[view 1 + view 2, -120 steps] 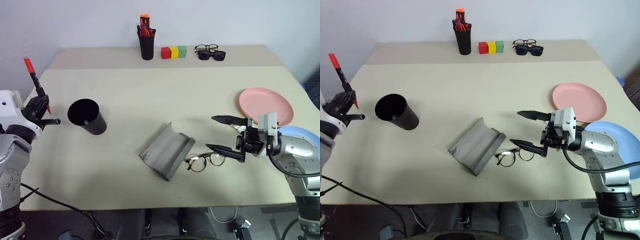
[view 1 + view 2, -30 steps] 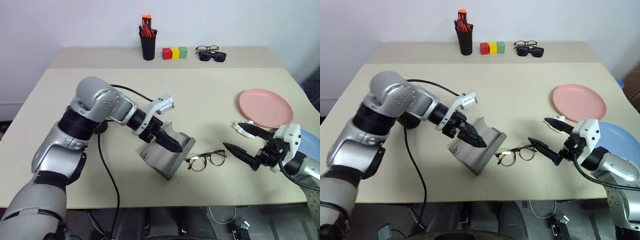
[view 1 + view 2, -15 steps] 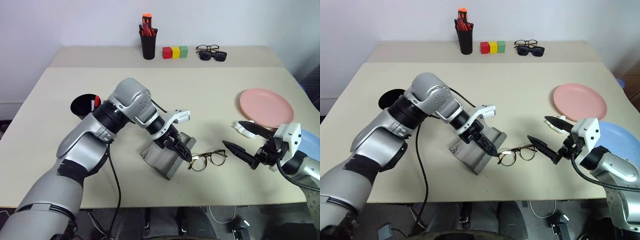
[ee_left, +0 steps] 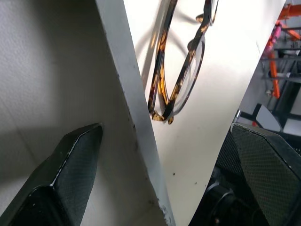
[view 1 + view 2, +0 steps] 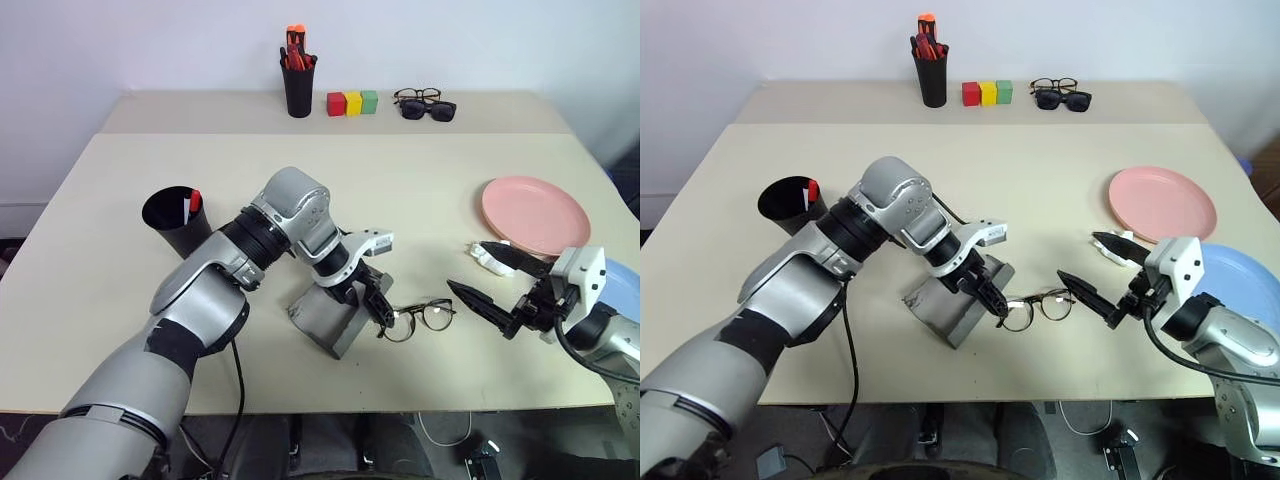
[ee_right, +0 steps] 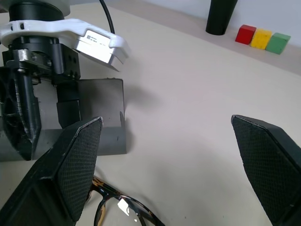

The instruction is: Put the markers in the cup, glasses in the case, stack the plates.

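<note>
The grey case (image 5: 325, 320) lies open at the table's middle front. The glasses (image 5: 420, 318) lie just to its right on the table. My left gripper (image 5: 385, 312) points down at the case's right edge, open; one finger (image 4: 70, 174) hangs over the case's inside and the other (image 4: 268, 174) over the table just outside the case. My right gripper (image 5: 462, 267) is open, level, just right of the glasses. A red marker (image 5: 193, 203) stands in the black cup (image 5: 175, 225). The pink plate (image 5: 535, 215) lies at right, the blue plate (image 5: 1240, 275) partly behind my right arm.
At the back stand a black pen pot with red-orange pens (image 5: 297, 75), three coloured blocks (image 5: 349, 102), and black sunglasses with dark-framed spectacles (image 5: 425, 105). The table's front edge runs close below the case and glasses.
The red marker, held at far left four seconds ago, now stands in the cup. My left arm has swung right and down over the case to the glasses. The right gripper drew back slightly right.
</note>
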Robot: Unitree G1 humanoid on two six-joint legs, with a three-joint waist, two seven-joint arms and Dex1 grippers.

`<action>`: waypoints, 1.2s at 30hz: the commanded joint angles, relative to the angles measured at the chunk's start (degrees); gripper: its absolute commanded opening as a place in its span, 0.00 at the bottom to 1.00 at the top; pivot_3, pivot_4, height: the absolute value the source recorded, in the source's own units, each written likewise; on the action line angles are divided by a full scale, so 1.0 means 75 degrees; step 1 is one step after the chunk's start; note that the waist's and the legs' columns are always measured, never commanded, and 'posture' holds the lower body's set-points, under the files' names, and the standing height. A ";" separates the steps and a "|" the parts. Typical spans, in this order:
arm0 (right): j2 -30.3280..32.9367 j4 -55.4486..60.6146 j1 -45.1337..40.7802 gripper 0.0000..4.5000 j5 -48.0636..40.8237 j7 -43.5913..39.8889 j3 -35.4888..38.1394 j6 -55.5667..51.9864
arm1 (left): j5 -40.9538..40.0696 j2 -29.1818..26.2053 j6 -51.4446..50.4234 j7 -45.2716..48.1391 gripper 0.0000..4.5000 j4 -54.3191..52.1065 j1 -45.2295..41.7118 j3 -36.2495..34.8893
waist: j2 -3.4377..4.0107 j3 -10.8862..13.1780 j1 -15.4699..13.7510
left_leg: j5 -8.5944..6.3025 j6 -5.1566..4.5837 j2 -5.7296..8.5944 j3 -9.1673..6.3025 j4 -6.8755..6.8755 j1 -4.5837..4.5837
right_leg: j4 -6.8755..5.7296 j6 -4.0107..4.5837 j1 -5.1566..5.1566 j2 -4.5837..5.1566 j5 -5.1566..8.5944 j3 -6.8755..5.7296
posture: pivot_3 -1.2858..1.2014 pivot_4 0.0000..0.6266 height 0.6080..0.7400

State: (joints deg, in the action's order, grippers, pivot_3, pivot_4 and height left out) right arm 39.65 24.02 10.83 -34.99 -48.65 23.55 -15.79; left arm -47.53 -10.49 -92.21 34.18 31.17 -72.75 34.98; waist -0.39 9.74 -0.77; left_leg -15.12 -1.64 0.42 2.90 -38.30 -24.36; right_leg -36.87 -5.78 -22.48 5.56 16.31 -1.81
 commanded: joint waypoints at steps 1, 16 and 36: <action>-0.0045 0.0305 0.0048 1.00 -0.0060 0.0038 0.0326 0.0236 | 0.0239 0.0041 -0.0039 -0.0218 0.61 0.0191 0.0020 -0.0320 | 0.0000 0.0000 0.0002 | 0.0000 0.0000 0.0000 0.0000 0.0000 0.0000 | -0.0003 0.0000 -0.0002 0.0000 0.0000 0.0000 | 0.52 0.24 1.00; -0.0059 0.0179 -0.0080 1.00 0.0004 0.0112 0.0173 0.0387 | 0.0953 -0.0272 0.0031 0.0320 0.14 -0.0756 0.0136 -0.0175 | 0.0001 0.0000 -0.0002 | 0.0004 0.0008 0.0001 0.0000 0.0000 -0.0001 | -0.0016 -0.0004 -0.0010 -0.0001 0.0004 0.0001 | 0.52 0.24 1.00; -0.0234 0.0109 -0.0189 1.00 0.0130 0.0229 -0.0015 0.0526 | 0.4690 -0.1502 0.6424 0.4915 0.01 -0.0087 -0.0320 0.2884 | 0.0005 -0.0004 -0.0014 | 0.0009 0.0015 0.0003 0.0001 0.0000 0.0002 | -0.0019 0.0005 -0.0008 0.0002 0.0008 0.0002 | 0.52 0.24 1.00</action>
State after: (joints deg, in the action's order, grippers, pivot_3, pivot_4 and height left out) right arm 38.44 23.97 9.84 -33.92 -47.09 23.00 -13.17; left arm -17.73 -21.63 -49.37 69.35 28.01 -74.62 54.73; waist -0.35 9.71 -0.88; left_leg -15.06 -1.54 0.45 2.90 -38.31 -24.35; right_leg -37.01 -5.74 -22.53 5.58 16.37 -1.79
